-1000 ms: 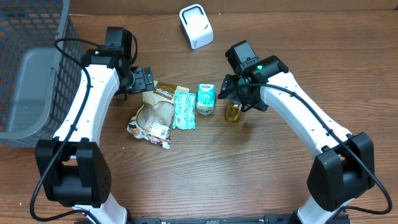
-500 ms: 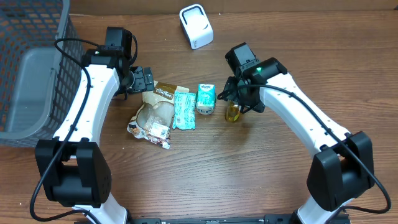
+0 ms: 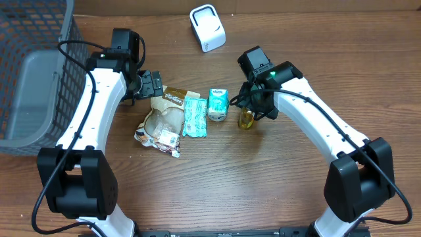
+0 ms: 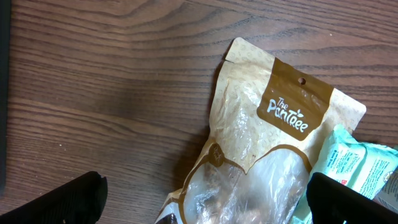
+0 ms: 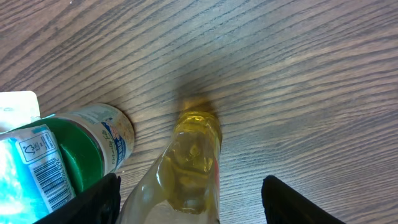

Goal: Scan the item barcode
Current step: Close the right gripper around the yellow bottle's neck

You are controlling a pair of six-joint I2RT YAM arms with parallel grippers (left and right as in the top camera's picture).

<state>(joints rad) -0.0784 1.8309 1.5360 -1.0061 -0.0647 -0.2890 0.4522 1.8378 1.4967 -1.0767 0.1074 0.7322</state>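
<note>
Right tool (image 5: 189,190) narrowed, yet spread astride bottle (image 5: 196,158); wrist view alone shows carton barcode (image 5: 45,175); left tool (image 4: 205,186) spread.

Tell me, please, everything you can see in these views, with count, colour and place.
scanner: one, white, far side of table
basket: one, grey mesh, far left
snack pouch: one, brown and clear, centre
wipes packet: one, teal, right of pouch
container: one, teal, green lid, right of packet
bottle: one, yellow, right of container
table: one, brown wood
left claw: one, black, open over pouch
right claw: one, black, open astride bottle
</note>
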